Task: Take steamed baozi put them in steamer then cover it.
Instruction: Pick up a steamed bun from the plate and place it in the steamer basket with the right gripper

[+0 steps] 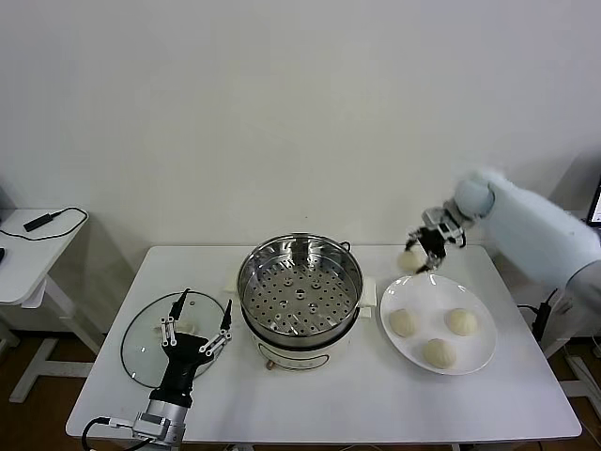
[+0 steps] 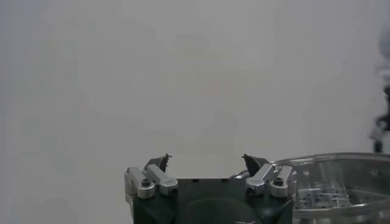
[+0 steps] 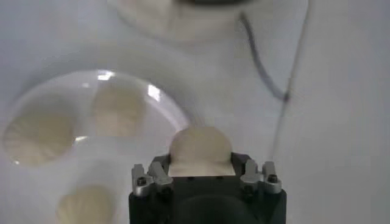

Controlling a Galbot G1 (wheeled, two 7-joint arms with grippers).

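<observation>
**One bun lifted clear of the plate, steamer open and waiting**

At the far left of the head view stood a small side table (image 1: 28, 258) with a black cable (image 1: 42, 222) lying on it, well apart from the work. On the main white table (image 1: 329, 404), the cover (image 1: 150, 343) lay flat near the left edge, its glass facing up. The left gripper (image 1: 200, 315) hung over the cover's near side with its fingers spread wide and nothing between them; in the left wrist view the same gripper (image 2: 207, 161) showed its two dark tips apart, with the steamer's shiny rim (image 2: 341, 161) off to one side.

In the middle of the table sat the steamer (image 1: 300, 291), uncovered, its perforated tray bare and its cream-white base showing below the steel wall. Nothing stood between it and the plate except a short stretch of tabletop.

To the right of the steamer lay the white plate (image 1: 474, 362), just beside the pot's base. Three steamed baozi (image 1: 403, 322) rested on it, well spaced from one another. The fourth bun (image 1: 411, 260) was up off the plate, above its far rim, clamped in the right gripper (image 1: 424, 254), whose fingers were closed on either side of it. The right wrist view confirmed the hold: the bun (image 3: 200, 149) sat pinched at the gripper (image 3: 201, 164), with the plate (image 3: 161, 109) and its three remaining buns blurred beneath, and a dark cable (image 3: 262, 67) trailing across the tabletop beyond.
</observation>
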